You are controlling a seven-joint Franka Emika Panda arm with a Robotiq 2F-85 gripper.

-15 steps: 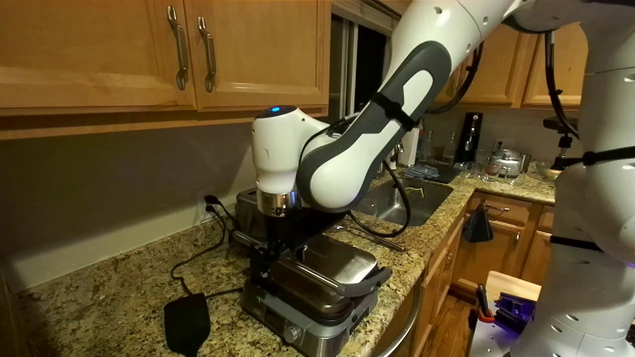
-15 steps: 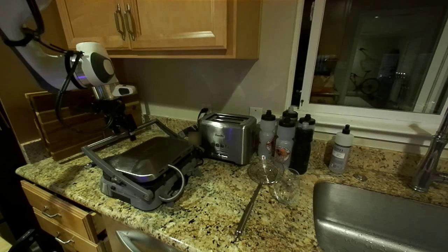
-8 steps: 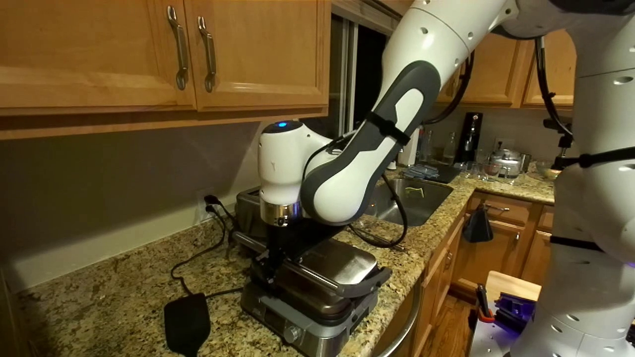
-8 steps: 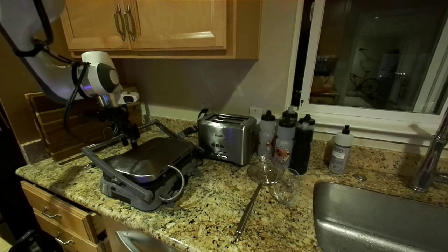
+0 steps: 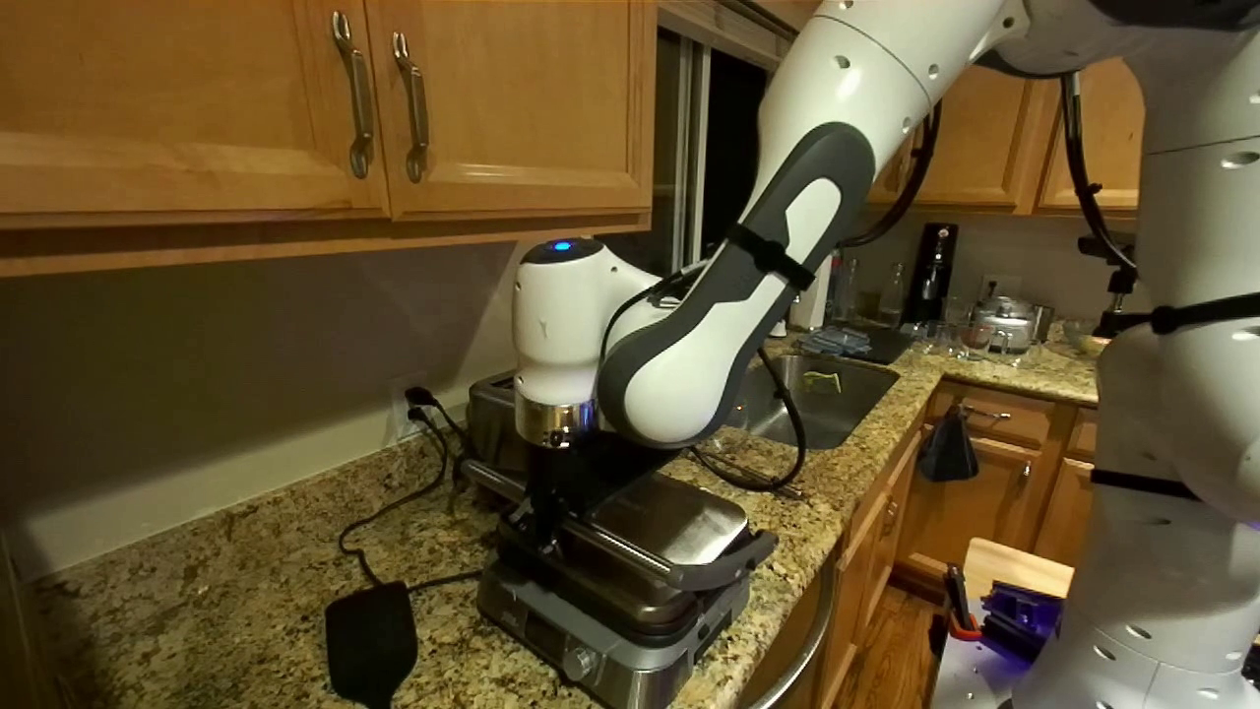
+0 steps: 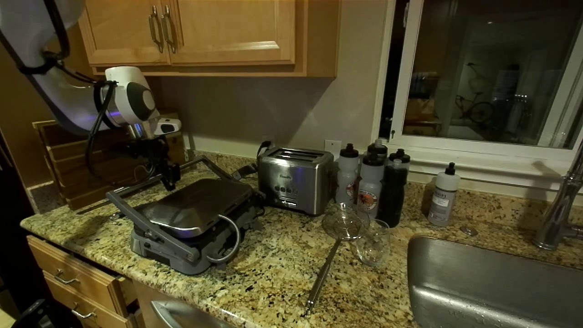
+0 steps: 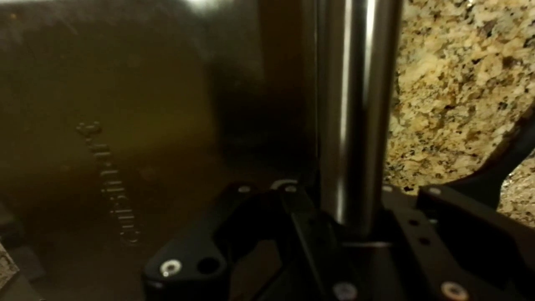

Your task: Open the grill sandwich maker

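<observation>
The grill sandwich maker [image 5: 679, 517] sits on the counter with its brushed steel lid down, seen in both exterior views. Its round metal handle bar [image 6: 139, 184] runs across the front, held by grey side arms. From above, my gripper [image 6: 169, 184] reaches down to the middle of that bar. In the wrist view the steel handle [image 7: 359, 104] passes between the black fingers [image 7: 299, 205], one on each side, and the gripper is shut on it. The lid [image 7: 138, 83] with its raised lettering lies to the left there. The grill plates are hidden, and the fingertips are dark.
A silver toaster [image 6: 296, 180] stands behind the grill, beside several bottles [image 6: 368, 187]. A strainer [image 6: 322, 278] and a glass [image 6: 373, 241] lie nearer the sink [image 6: 492, 273]. Wooden cabinets [image 5: 512, 108] hang above the arm. A black flat utensil [image 5: 372, 635] rests by the grill.
My arm has come down and slightly forward onto the handle, and the fingers have closed around it. Over the last half second the arm is nearly still. The lid has not moved.
</observation>
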